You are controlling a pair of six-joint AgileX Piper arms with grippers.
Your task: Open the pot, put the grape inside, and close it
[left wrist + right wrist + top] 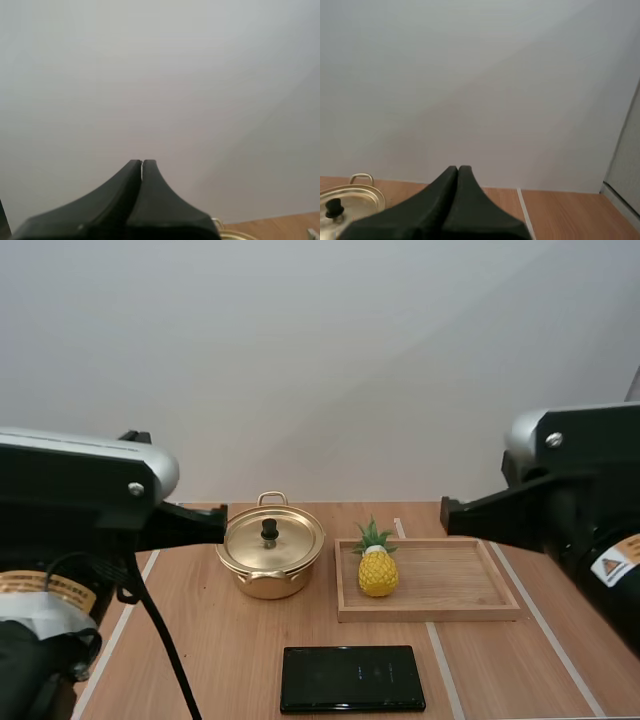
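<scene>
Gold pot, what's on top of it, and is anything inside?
A gold lid with a black knob sits on the pot, closing it. The inside is covered by the lid, so its contents cannot be seen.

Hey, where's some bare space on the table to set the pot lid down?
Free: the right half of the tray, beyond the pineapple; the table in front of the pot, left of the black phone. Crowded: the narrow gap between pot and tray.

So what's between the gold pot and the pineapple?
High view: just a strip of bare table and the wooden tray's left rim between pot and pineapple.
</scene>
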